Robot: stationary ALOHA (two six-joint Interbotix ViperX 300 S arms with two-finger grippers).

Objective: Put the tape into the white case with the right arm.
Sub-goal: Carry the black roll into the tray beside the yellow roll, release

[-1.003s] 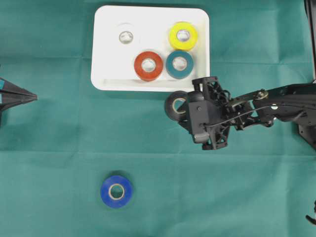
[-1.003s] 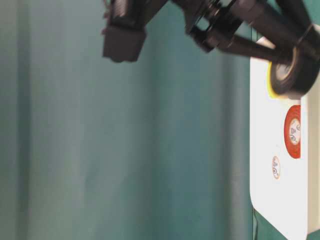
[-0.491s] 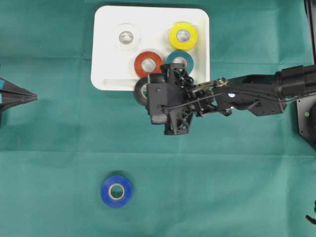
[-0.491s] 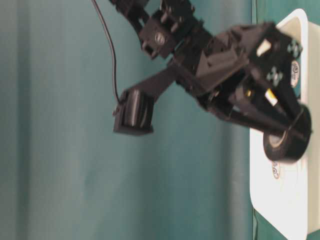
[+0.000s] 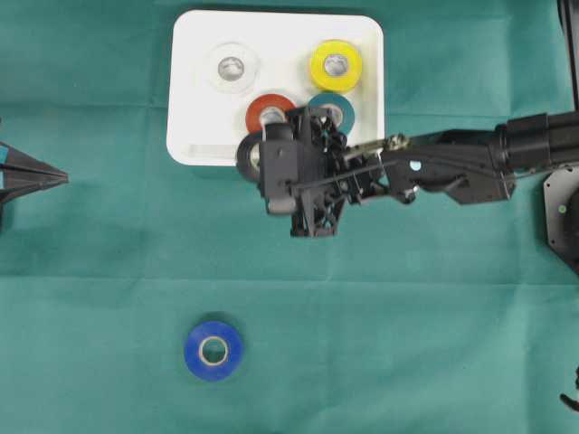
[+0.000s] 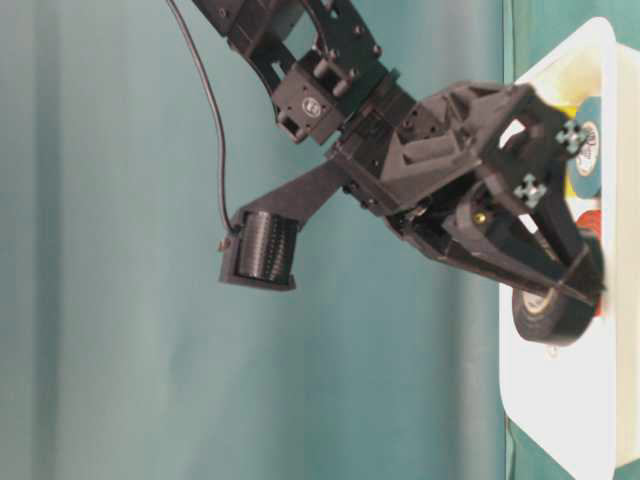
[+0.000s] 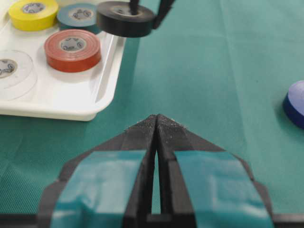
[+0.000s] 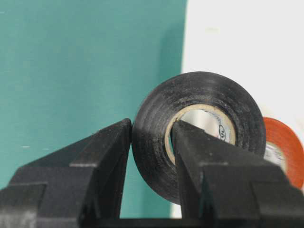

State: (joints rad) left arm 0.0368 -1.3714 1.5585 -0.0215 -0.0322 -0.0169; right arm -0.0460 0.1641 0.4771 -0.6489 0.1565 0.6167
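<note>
Four rolls (image 5: 272, 115) in the white case (image 5: 190, 81), one blue roll (image 5: 213, 350) outside, right end effector (image 8: 151, 142) gripping one black roll (image 8: 199, 128)

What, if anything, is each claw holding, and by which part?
The right claw pinches the black tape roll through its wall: one finger in the core, one outside. The left claw is shut on nothing.

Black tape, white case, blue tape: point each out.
black tape (image 8: 156, 128): right wrist view, left side of the roll's band, pinched by the right tool.
white case (image 5: 276, 27): overhead view, bare floor near the far rim.
blue tape (image 5: 194, 351): overhead view, top face left of the core.
</note>
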